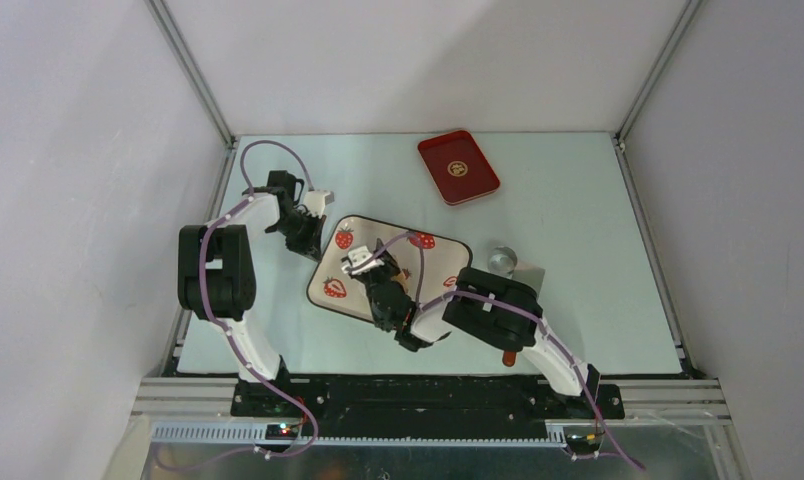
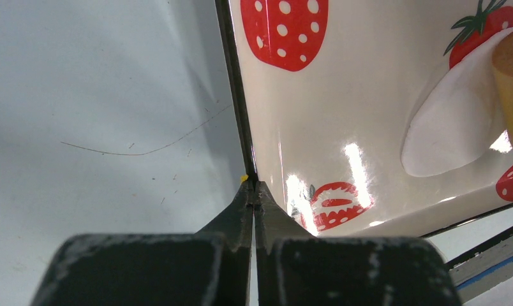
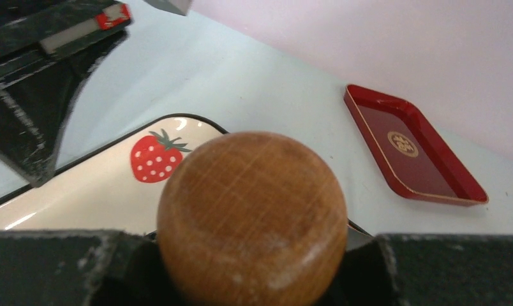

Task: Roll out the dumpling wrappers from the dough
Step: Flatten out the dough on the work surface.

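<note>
The dumpling wrapper (image 2: pixel 448 127), a soft, thin, easily torn white oval, lies on the strawberry tray (image 2: pixel 330 115); we would lift it by an edge only. Our right gripper (image 1: pixel 366 266) has its jaws grasping the wooden rolling pin (image 3: pixel 252 217). Our left gripper (image 2: pixel 252 191) has its jaws clenched at the tray's rim, perhaps nipping it. Only the left wrist view shows the wrapper; the top view hides it.

No legible text, number or brand appears. The red tray (image 1: pixel 459 167) bears a round gold emblem (image 3: pixel 402 143), its marks too small to read. The cream tray (image 2: pixel 292 115) carries only strawberry prints (image 2: pixel 284 29).
</note>
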{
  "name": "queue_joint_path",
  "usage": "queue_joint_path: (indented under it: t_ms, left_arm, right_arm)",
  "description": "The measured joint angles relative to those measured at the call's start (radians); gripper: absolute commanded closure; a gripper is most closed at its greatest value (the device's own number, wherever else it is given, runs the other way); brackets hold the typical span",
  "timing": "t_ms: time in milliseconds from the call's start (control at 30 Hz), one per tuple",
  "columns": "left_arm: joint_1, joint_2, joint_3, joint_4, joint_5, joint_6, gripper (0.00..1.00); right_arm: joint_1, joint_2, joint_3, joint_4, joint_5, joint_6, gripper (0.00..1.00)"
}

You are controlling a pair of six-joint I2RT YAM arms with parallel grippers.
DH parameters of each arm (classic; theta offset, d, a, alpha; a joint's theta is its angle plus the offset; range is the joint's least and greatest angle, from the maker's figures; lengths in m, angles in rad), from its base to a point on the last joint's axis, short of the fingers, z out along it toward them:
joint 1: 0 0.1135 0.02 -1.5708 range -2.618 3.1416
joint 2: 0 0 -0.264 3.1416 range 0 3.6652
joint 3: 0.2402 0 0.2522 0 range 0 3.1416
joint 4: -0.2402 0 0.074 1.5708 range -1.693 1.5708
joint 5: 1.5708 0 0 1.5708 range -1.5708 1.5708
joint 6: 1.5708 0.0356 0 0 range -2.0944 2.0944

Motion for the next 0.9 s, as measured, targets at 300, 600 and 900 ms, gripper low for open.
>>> queue_joint_path:
  t_ms: [300,600,900]
  left_arm:
    - [0.000,0.000,0.000,0.000,0.001,0.000,1.00]
    - [0.000,0.000,0.000,0.000,0.002,0.000,1.00]
    - [0.000,-0.006,-0.006,0.005,0.001,0.000,1.00]
  right_arm:
    - [0.047,0.015,-0.009,0.053,-0.079,-0.077,1.00]
    - [0.053,0.014,-0.018,0.052,-0.123,-0.093,1.00]
    - [0.060,0.014,-0.022,0.052,-0.146,-0.097,1.00]
